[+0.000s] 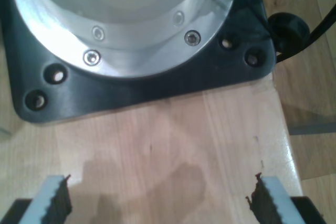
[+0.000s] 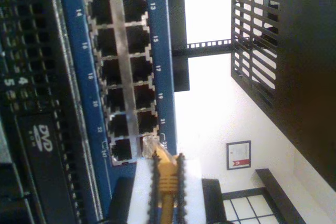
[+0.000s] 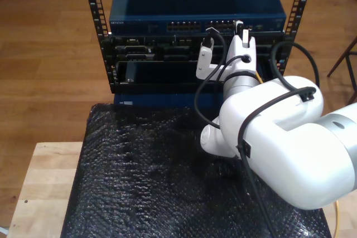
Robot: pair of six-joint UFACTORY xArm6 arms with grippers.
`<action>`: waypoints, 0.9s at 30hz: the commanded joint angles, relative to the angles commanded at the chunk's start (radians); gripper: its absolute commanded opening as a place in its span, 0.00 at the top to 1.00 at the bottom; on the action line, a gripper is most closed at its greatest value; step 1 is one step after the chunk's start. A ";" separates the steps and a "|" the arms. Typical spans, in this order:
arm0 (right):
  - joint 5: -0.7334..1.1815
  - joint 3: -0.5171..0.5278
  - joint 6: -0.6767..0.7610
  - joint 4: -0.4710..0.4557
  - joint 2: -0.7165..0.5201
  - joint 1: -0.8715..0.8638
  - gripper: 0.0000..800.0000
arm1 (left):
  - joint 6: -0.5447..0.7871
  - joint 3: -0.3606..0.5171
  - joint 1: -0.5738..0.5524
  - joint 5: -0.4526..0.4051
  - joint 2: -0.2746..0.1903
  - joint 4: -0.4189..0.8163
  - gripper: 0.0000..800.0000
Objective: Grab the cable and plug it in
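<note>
- The rack (image 3: 99, 32) holds a blue network switch (image 3: 195, 4) at its top, with black units below it.
- A white arm (image 3: 268, 132) reaches from the exterior view's right toward the switch's front, over a black bubble-wrap sheet (image 3: 145, 176) that covers the wooden table (image 3: 39, 188).
- My second gripper (image 2: 167, 182) is clenched on the cable (image 2: 166, 179); the yellow-orange boot sits between its 2 toothed pads (image 2: 181, 182).
- The cable's clear plug (image 2: 150, 144) sticks out past the fingertips, at the edge of the switch's port block (image 2: 122, 72) near the ports marked 23 and 24; I cannot tell whether it touches.
- My first gripper (image 1: 160, 198) hangs wide open over bare wood, holding nothing, before a black base plate (image 1: 142, 85).
</note>
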 joint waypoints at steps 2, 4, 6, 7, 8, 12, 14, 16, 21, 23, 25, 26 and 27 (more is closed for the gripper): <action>0.000 0.000 0.000 0.000 0.002 0.000 1.00 | 0.000 0.000 0.000 0.000 0.000 0.000 0.00; 0.000 0.002 0.000 -0.003 0.008 -0.002 1.00 | 0.000 0.000 0.000 0.000 0.000 0.000 0.00; 0.000 0.003 0.000 -0.011 0.009 -0.002 1.00 | 0.000 0.000 0.000 0.000 0.000 0.000 0.00; 0.000 0.003 0.000 -0.012 0.011 -0.002 1.00 | 0.000 0.000 0.000 0.000 0.000 0.000 0.00; 0.000 0.003 0.000 -0.011 0.011 -0.002 1.00 | 0.000 0.000 0.000 0.002 0.000 0.000 0.00; 0.002 0.000 0.000 -0.011 0.011 -0.003 1.00 | 0.000 0.000 0.000 0.002 0.000 0.000 0.00; 0.002 -0.002 0.000 -0.011 0.011 -0.006 1.00 | 0.000 0.000 0.000 0.000 0.000 0.000 0.00; 0.002 -0.002 0.000 -0.011 0.011 -0.008 1.00 | 0.000 0.000 0.000 0.000 0.000 0.000 0.00; 0.002 -0.002 0.000 -0.011 0.020 -0.008 1.00 | 0.000 0.000 0.000 0.000 0.000 0.000 0.00; 0.002 -0.002 0.000 -0.011 0.020 -0.008 1.00 | 0.000 0.000 0.000 0.000 0.000 0.000 0.00; 0.002 -0.002 0.000 -0.011 0.020 -0.008 1.00 | 0.000 0.000 0.000 0.000 0.000 0.000 0.00; 0.002 -0.002 0.000 -0.011 0.020 -0.008 1.00 | 0.000 0.000 0.000 0.000 0.000 0.000 0.00; 0.002 -0.002 0.000 -0.011 0.020 -0.008 1.00 | 0.000 0.000 0.000 0.000 0.000 0.000 0.00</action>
